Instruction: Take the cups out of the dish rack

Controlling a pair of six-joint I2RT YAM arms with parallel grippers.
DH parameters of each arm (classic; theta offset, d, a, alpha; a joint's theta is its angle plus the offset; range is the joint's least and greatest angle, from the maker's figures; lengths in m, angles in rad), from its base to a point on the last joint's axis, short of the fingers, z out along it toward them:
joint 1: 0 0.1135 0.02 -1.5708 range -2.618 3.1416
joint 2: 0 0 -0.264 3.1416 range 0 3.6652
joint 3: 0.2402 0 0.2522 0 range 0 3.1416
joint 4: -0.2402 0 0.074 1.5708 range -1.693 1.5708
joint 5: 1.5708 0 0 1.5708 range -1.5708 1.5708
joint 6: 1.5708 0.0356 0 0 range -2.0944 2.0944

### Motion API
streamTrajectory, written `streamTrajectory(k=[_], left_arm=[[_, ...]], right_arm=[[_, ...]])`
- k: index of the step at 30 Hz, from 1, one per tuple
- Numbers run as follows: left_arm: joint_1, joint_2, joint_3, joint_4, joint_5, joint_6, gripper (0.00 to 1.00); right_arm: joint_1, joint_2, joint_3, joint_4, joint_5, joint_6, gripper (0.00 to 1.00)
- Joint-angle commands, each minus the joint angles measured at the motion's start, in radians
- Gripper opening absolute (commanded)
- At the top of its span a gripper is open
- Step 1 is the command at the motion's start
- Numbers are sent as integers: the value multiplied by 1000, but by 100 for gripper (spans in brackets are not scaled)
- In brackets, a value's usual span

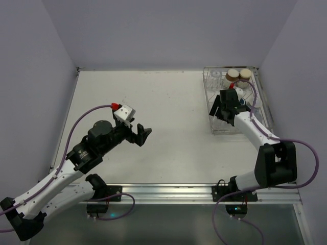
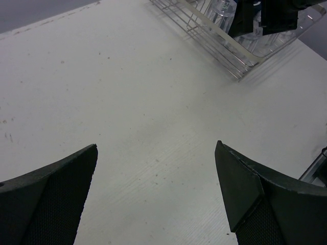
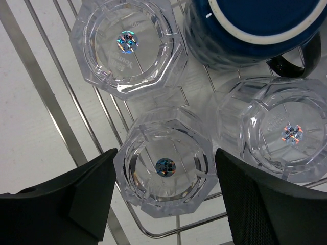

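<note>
The silver wire dish rack stands at the back right; it also shows in the left wrist view. Two cream cups with brown bands sit at its far end. My right gripper is down inside the rack. In the right wrist view its jaws press both sides of an upside-down clear glass tumbler that still stands on the rack's bars. Two more clear tumblers and the dark blue mug stand beside it. My left gripper is open and empty over the bare table.
The white table has grey walls on three sides and a metal rail along its near edge. The rack's raised wire side runs close to my right gripper's left finger.
</note>
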Motion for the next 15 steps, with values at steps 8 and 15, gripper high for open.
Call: streamTrajectory(k=[8,15], left_arm=[[17,14,7,27,30,-20,100],[34,83,44,72,167,-93,100]], right_arm=[[-4,27,83,9,65,-17,52],[7,-172,73,4,64,-35,38]])
